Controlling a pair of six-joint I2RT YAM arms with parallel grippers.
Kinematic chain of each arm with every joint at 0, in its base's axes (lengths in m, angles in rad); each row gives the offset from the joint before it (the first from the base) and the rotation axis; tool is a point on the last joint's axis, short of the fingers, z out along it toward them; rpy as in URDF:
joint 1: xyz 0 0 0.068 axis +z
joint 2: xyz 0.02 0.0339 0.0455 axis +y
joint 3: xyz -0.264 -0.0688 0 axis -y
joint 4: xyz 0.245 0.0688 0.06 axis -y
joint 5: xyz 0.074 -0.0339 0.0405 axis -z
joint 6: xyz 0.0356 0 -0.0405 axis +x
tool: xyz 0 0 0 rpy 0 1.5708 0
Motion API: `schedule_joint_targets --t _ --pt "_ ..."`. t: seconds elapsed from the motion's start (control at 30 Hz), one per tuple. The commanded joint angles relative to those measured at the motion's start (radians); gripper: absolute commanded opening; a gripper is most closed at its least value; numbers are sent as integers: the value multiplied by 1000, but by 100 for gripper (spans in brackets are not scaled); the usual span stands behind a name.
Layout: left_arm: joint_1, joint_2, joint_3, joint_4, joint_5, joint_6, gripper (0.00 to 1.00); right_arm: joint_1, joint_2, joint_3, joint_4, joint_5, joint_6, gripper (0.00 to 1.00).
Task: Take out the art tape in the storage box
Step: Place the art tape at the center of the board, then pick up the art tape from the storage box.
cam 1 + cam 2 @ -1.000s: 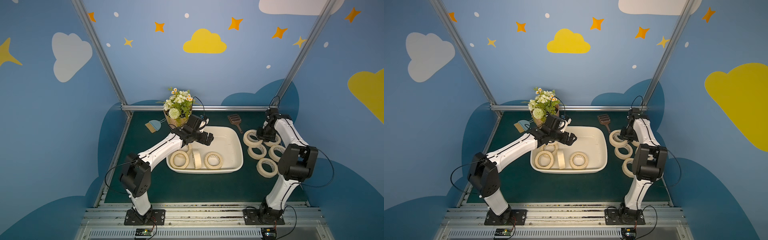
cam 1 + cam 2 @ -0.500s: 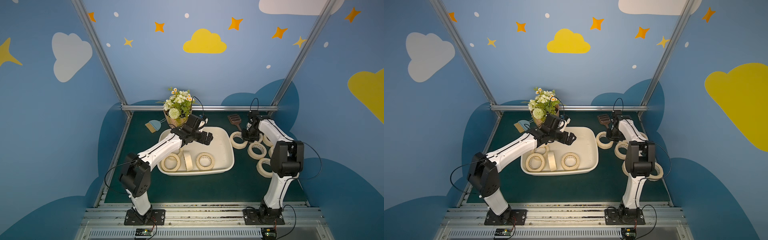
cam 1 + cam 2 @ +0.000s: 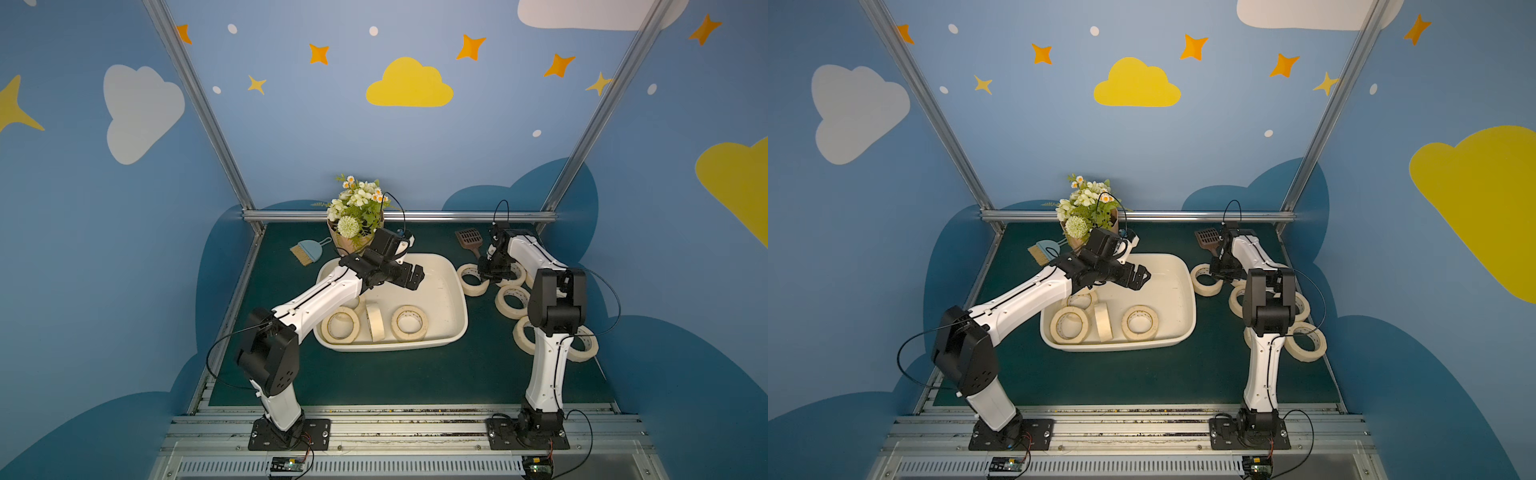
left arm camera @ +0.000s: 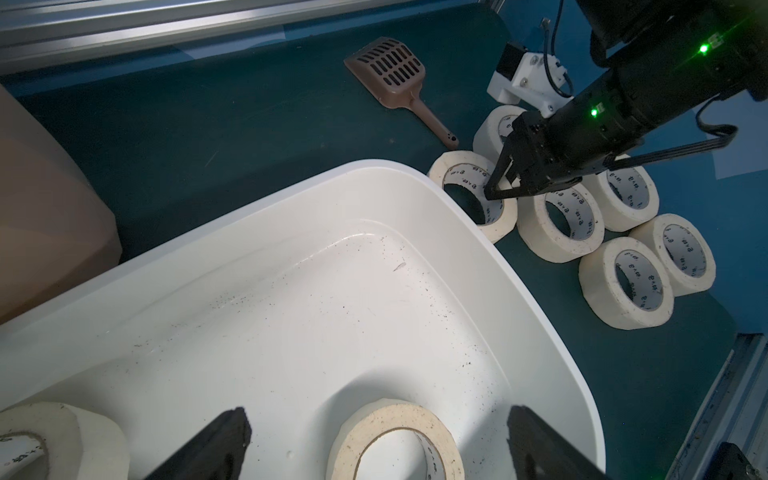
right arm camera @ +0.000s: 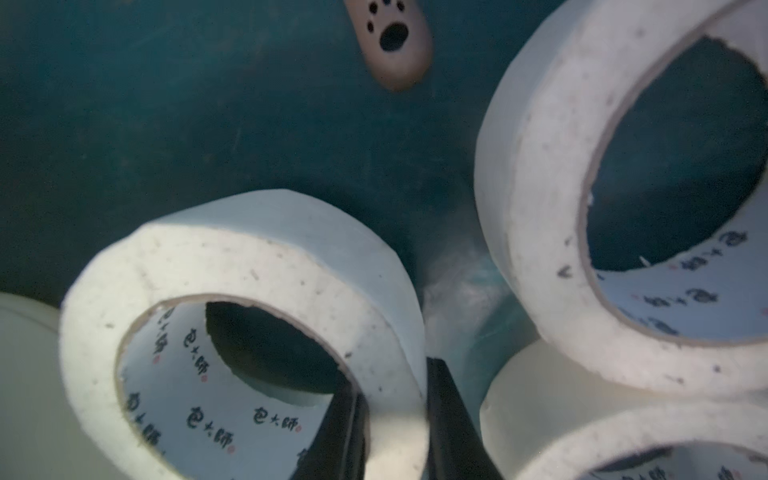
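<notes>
Basically, our right gripper [image 5: 392,424] clamps one art tape roll [image 4: 473,195] by its wall beside the storage box [image 3: 455,328], apparently for setting down. Left gripper [image 4: 374,446], fingers apart, hovers above boxed rolls.

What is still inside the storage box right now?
In a top view, the storage box holds two flat tape rolls, one on edge, and another mostly hidden under the left arm. More beneath that arm cannot be ruled out.
</notes>
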Motion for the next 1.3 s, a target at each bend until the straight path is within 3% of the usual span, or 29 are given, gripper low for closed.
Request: schedule_joint_targets --t 0.0,0.2,0.5,0.6,0.67,0.73,0.97,1.17,1.27 --pt "-6 -16 17 -88 -19 50 100 -7 32 52 7 12 14 0" --pt "-18 -7 -13 -178 -33 89 99 -16 99 111 13 43 15 0" --pt "-47 27 -69 -246 31 92 99 -34 72 76 32 47 15 3" --pt "-52 41 -83 -269 26 97 99 -34 30 54 34 24 10 51" --pt "-52 44 -94 -272 28 98 99 -32 -13 32 35 12 2 63" --pt "-51 52 -101 -271 20 99 99 -26 -72 -5 38 12 -4 68" --pt "-48 140 -99 -234 -6 95 93 41 -353 -213 60 -26 -6 70" --pt "-48 203 -97 -227 10 93 76 133 -524 -331 14 -66 -1 70" --pt "-47 220 -96 -239 -13 91 73 155 -574 -365 2 -76 2 70"
